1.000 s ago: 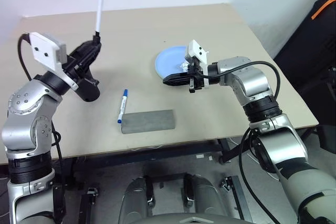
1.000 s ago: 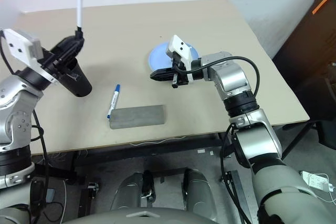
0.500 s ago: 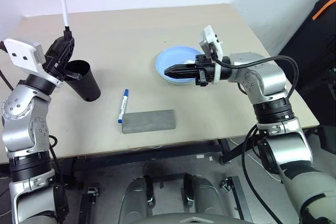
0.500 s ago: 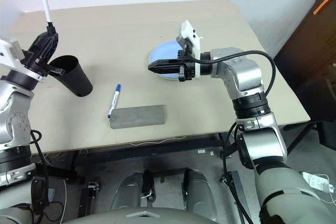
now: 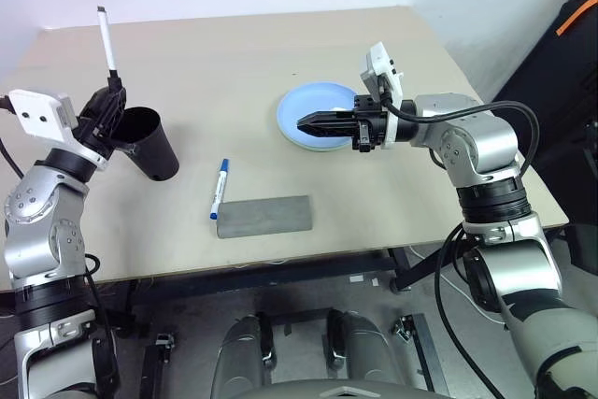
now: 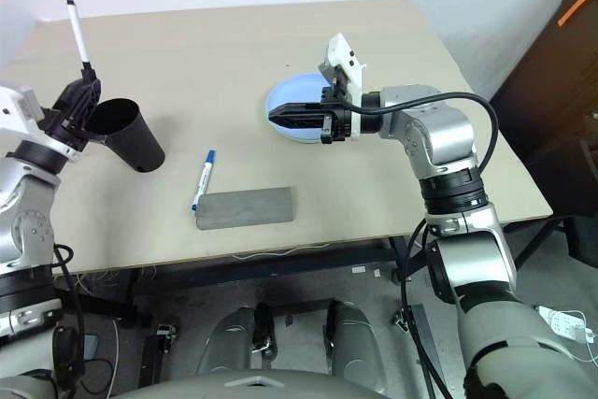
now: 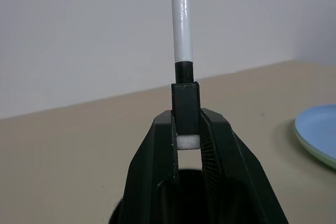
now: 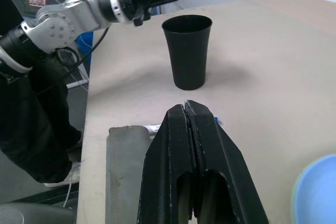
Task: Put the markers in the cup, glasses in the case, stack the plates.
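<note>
One marker, two stacked plates, one cup and one case are seen on the table (image 5: pixel 234 53).

The two plates, the light blue plate (image 5: pixel 313 105) resting on the pale green plate (image 5: pixel 322 147), lie just under the right gripper (image 5: pixel 304 124), whose fingers are pressed together on nothing. One grey case (image 5: pixel 263 216) lies nearer the table's front edge than that gripper. One black cup (image 5: pixel 149 142) stands just beside the left gripper (image 5: pixel 114 91), which pinches the black-capped marker (image 5: pixel 106 39) upright. The blue-capped marker (image 5: pixel 220 188) lies between cup and case, touching the case's end.
</note>
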Controlling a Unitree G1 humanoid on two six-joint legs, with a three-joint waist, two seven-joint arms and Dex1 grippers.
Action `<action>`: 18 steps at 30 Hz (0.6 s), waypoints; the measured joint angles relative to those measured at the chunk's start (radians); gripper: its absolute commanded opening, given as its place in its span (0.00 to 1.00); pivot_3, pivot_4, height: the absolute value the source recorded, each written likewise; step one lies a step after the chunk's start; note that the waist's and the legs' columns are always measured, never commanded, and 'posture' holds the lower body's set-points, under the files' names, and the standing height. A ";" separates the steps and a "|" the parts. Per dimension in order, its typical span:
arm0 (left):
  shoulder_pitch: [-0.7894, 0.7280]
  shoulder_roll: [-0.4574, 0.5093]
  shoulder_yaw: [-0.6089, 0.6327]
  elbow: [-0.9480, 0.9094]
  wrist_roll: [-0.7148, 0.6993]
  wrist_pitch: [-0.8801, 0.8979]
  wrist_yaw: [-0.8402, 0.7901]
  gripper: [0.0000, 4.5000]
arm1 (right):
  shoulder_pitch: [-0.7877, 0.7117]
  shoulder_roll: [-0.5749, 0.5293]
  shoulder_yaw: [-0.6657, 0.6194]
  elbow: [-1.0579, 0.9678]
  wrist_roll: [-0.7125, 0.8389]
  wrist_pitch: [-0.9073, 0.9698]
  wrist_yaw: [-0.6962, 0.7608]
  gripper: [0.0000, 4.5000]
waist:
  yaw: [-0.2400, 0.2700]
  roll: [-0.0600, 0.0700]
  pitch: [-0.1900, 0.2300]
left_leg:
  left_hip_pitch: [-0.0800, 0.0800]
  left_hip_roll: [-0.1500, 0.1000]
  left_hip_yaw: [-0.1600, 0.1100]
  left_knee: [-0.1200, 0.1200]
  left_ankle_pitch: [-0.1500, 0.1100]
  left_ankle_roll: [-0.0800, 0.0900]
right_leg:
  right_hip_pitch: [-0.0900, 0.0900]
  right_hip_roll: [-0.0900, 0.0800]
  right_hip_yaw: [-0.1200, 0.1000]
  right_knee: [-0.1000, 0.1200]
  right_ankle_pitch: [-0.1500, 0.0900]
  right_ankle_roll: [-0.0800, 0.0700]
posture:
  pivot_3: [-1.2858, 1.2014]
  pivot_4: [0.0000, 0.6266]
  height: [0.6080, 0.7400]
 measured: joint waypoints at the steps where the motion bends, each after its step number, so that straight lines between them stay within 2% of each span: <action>1: 0.009 0.002 0.001 -0.012 -0.001 0.005 0.002 0.05 | 0.000 0.000 0.000 0.001 -0.001 -0.002 0.000 0.00 | 0.000 0.000 0.000 | 0.000 0.000 0.000 0.000 0.000 0.000 | 0.000 0.000 0.000 0.000 0.000 0.000 | 0.52 0.24 0.78; 12: 0.039 0.014 0.010 -0.028 0.000 0.017 0.017 0.05 | -0.002 0.010 0.014 0.050 -0.028 -0.054 0.002 0.00 | 0.001 0.000 0.000 | 0.000 0.000 0.000 -0.001 0.000 0.000 | 0.000 0.000 0.000 -0.001 0.000 0.000 | 0.52 0.24 0.78; 18: 0.050 0.014 0.010 -0.028 0.000 0.018 0.018 0.52 | -0.004 0.010 0.014 0.060 -0.038 -0.067 0.007 0.00 | 0.000 0.000 0.000 | -0.001 0.000 0.000 -0.002 0.000 0.000 | -0.001 0.000 0.000 -0.002 0.000 0.000 | 0.52 0.24 0.78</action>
